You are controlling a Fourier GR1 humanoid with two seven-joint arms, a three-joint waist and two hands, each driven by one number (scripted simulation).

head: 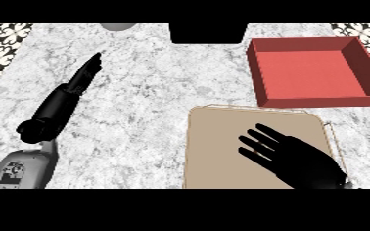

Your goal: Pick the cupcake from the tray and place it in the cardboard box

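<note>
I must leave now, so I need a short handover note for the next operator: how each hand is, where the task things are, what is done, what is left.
Left hand: open, fingers straight, resting over the counter at the left, holding nothing.
Right hand: open, fingers spread, over the tan tray at the lower right, holding nothing.
Red box: at the upper right, behind the tray, nothing visible inside.
Cupcake: not visible anywhere; it may be hidden under the right hand.
Done: cannot confirm any step.
Left: find the cupcake, pick it up, place it in the box.
</note>
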